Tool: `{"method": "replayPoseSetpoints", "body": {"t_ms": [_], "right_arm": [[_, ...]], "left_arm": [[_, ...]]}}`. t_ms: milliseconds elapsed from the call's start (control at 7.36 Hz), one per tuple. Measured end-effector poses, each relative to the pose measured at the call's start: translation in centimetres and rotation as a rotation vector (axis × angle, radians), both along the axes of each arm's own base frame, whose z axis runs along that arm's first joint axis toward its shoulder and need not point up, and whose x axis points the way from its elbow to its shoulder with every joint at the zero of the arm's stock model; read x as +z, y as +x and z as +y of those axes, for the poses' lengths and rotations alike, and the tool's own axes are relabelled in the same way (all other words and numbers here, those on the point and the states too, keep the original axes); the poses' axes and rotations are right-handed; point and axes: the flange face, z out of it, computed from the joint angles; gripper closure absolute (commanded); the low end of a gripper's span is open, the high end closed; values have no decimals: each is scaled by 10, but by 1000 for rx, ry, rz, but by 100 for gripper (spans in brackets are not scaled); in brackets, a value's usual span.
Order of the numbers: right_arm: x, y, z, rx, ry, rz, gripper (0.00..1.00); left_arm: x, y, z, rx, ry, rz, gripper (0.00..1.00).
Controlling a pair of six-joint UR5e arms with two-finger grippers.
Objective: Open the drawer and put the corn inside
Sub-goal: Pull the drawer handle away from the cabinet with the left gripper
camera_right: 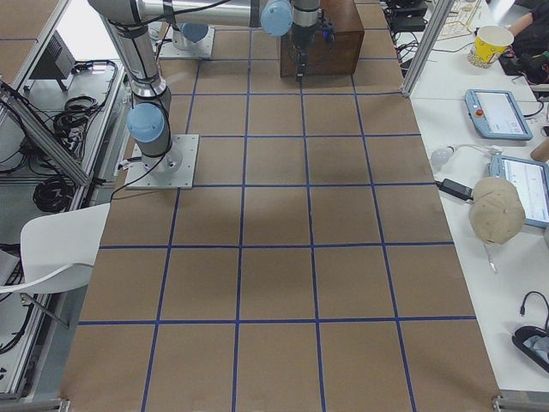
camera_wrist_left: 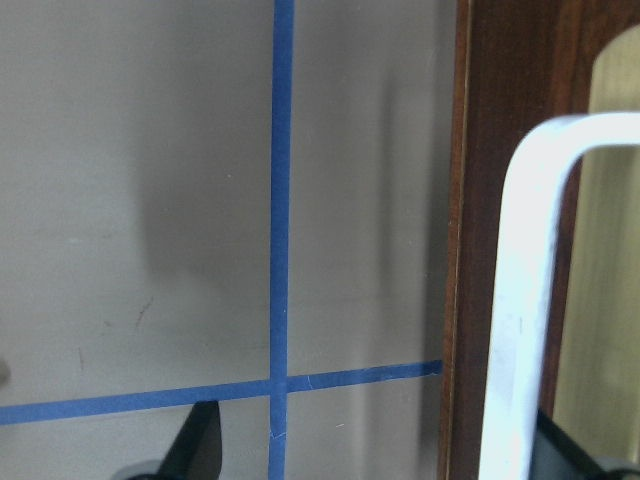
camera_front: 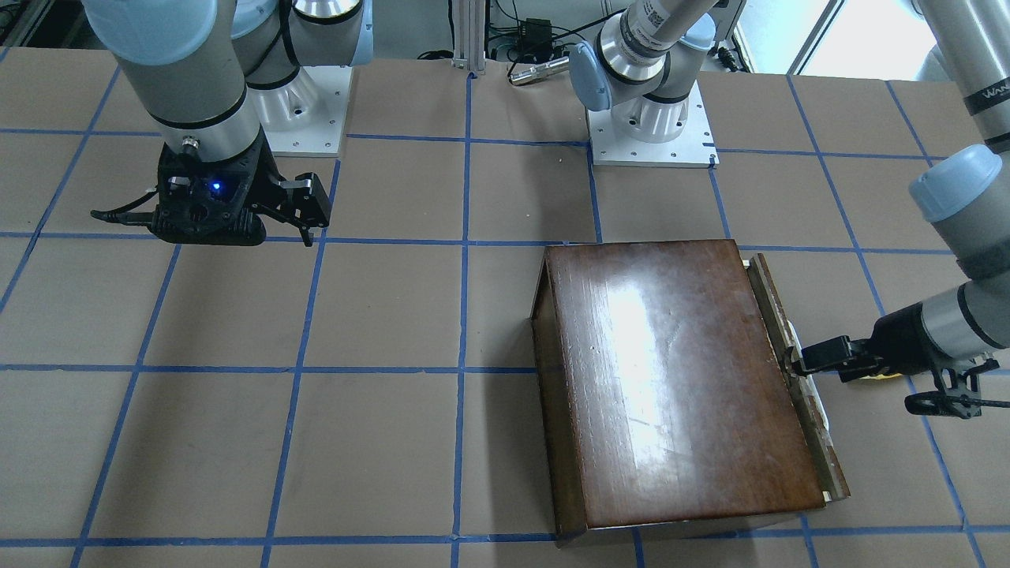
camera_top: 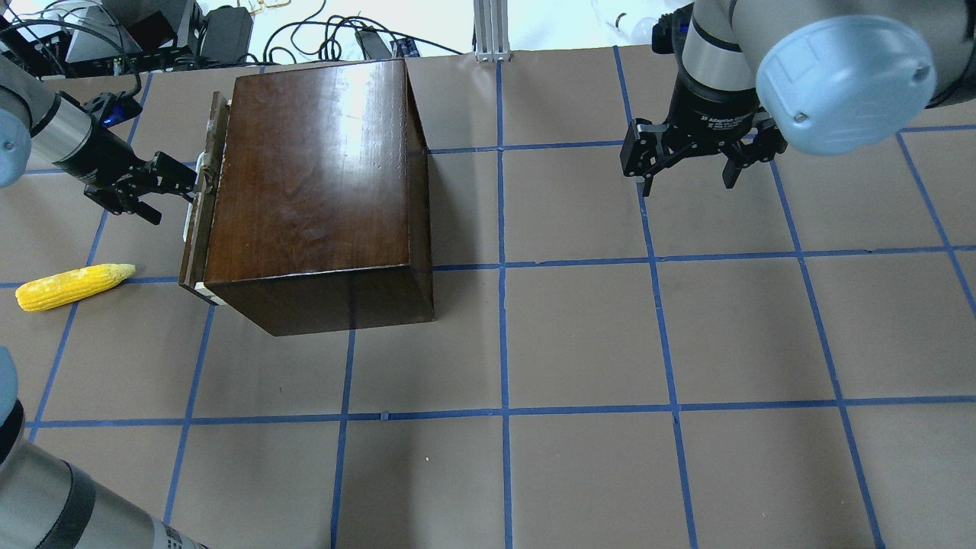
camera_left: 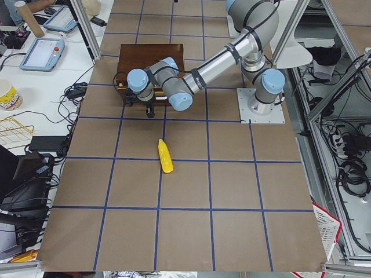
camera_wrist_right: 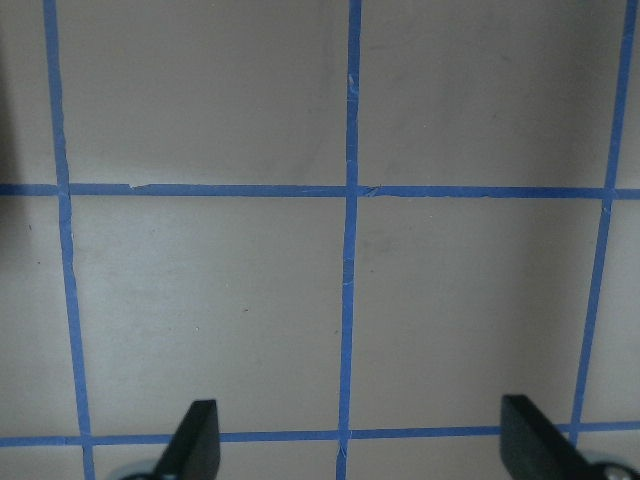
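The glossy dark-brown box [camera_top: 313, 168] stands on the table's left half. Its drawer front [camera_top: 200, 229] faces left and stands a narrow gap out from the box, with a white handle [camera_wrist_left: 520, 300]. My left gripper [camera_top: 178, 202] is open at that handle. In the left wrist view the handle lies between the fingers, close to the right finger [camera_wrist_left: 565, 445]. The yellow corn [camera_top: 72, 286] lies on the table left of the drawer, near the left gripper, and also shows in the exterior left view [camera_left: 166, 156]. My right gripper [camera_top: 686, 175] is open and empty above bare table at the far right.
The table is brown paper with a blue tape grid [camera_top: 503, 267]. The arm bases [camera_front: 651, 134] stand at the robot's side. Cables and boxes [camera_top: 229, 30] lie beyond the far edge behind the box.
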Motion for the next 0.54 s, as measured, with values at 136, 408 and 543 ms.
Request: {"method": "replayPoseSetpoints", "body": {"t_ms": [136,408,543], "right_arm": [[0,0,0,0,0,0,0],[0,0,0,0,0,0,0],[0,0,0,0,-1,0,0]], "left_arm": [[0,3,1,1,2,-7,0],[0,8,2,3,6,-20,0],[0,9,2,2,8,-27,0]]}}
